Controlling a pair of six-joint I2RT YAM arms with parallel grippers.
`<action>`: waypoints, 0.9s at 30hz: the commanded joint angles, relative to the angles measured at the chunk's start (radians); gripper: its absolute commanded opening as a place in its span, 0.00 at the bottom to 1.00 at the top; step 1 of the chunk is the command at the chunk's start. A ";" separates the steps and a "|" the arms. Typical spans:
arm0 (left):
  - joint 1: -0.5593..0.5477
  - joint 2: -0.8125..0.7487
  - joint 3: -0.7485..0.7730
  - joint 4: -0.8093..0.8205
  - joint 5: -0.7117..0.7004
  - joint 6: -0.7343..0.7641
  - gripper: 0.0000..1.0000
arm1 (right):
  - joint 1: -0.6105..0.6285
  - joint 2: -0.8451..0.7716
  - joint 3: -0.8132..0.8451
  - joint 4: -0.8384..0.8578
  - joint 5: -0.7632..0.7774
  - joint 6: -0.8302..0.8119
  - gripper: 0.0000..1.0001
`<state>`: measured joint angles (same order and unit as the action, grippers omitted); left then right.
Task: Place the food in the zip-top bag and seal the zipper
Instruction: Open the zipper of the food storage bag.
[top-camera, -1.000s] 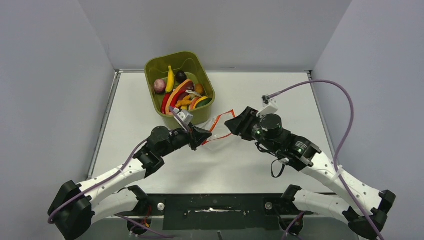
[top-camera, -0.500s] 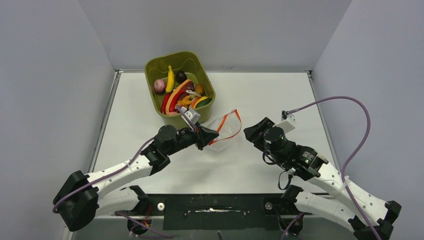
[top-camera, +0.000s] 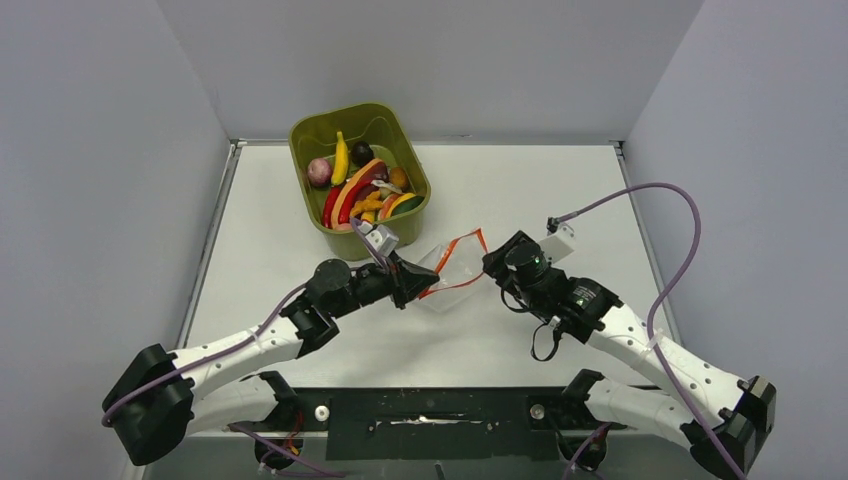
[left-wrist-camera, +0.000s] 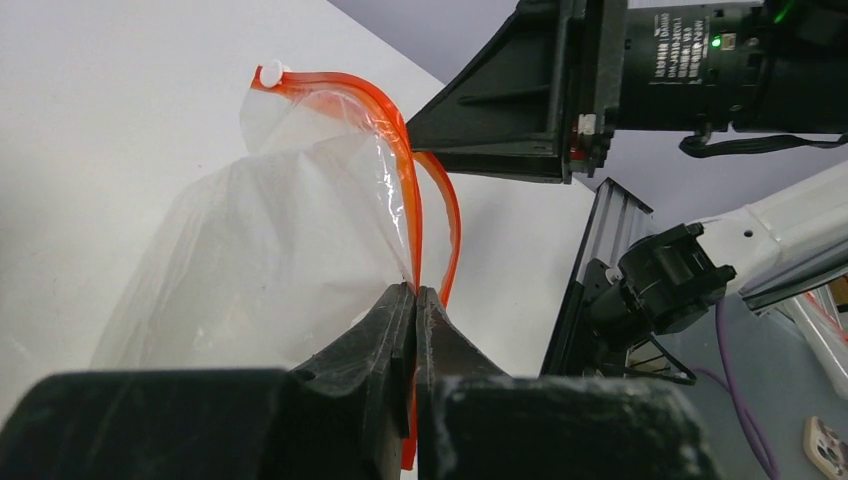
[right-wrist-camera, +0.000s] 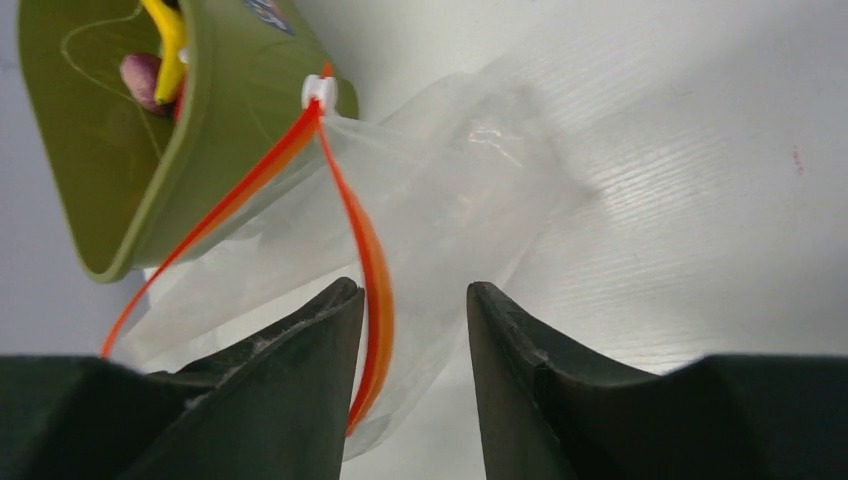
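The clear zip-top bag hangs lifted at the table's middle, its red-orange zipper bowed open. My left gripper is shut on one side of the zipper strip, holding the bag up. My right gripper is open at the bag's right side; in the right wrist view the other strip lies between its fingers, against the left one. The food, banana, purple pieces, red peppers and orange slices, lies in the olive-green bin.
The olive-green bin stands at the back left, just behind the bag; it also shows in the right wrist view. Purple cables loop from both arms. Grey walls close the table on three sides.
My left gripper moved the bag's mouth slightly right. My right gripper drew back to the right, then came in again to the bag's right strip, still open.
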<state>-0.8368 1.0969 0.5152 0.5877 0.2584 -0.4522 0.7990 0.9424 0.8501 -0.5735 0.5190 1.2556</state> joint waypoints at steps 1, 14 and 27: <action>-0.005 -0.041 -0.018 0.100 0.010 -0.021 0.00 | -0.027 -0.001 -0.047 0.044 0.011 0.032 0.38; -0.006 -0.070 0.035 0.026 -0.031 -0.066 0.39 | -0.035 -0.184 -0.026 0.072 0.042 -0.250 0.00; -0.013 0.105 0.432 -0.259 0.003 0.162 0.65 | -0.029 -0.153 0.172 -0.084 -0.146 -0.544 0.00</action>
<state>-0.8402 1.1660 0.8551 0.4107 0.2516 -0.3935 0.7712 0.7704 0.9615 -0.6106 0.4198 0.8303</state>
